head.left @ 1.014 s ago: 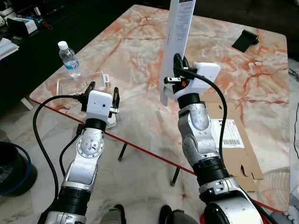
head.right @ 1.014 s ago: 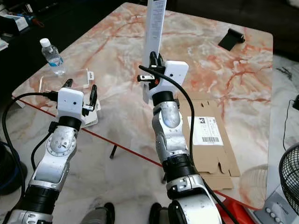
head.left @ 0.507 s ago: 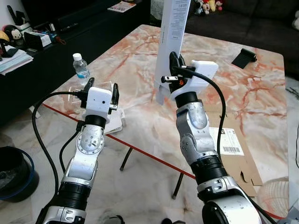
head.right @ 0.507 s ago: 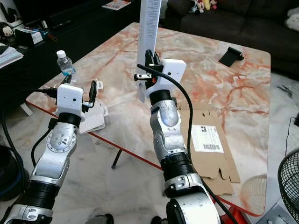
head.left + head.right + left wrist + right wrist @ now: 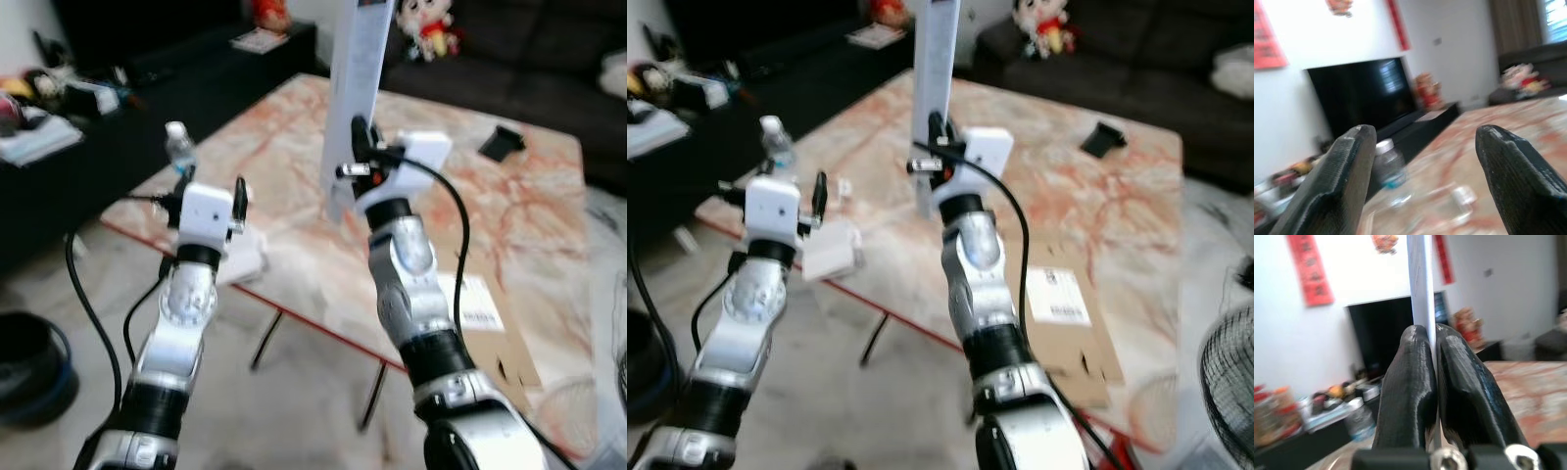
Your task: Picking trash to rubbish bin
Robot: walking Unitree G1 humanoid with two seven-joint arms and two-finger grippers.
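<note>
My right gripper (image 5: 359,147) is raised over the marble table (image 5: 294,117) and shut on a tall white flat carton (image 5: 357,69), which stands upright above it. In the right wrist view both fingers (image 5: 1405,382) press on the carton's thin white edge (image 5: 1421,284). My left gripper (image 5: 210,188) is held up near the table's front left corner, open and holding nothing. Between its fingers (image 5: 1334,181) the left wrist view shows a clear water bottle (image 5: 1388,166) standing on the table. A black bin with a blue rim (image 5: 29,367) sits on the floor at the lower left.
A white packet (image 5: 240,259) lies at the table's near edge below my left gripper. A flattened cardboard box (image 5: 480,313) lies on the table's right side, and a small black object (image 5: 502,143) at the far right. A dark sofa with toys (image 5: 431,29) stands behind.
The whole picture has shifted and blurred, so the camera has risen and tilted up. My right gripper still holds the carton upright; the left stays open.
</note>
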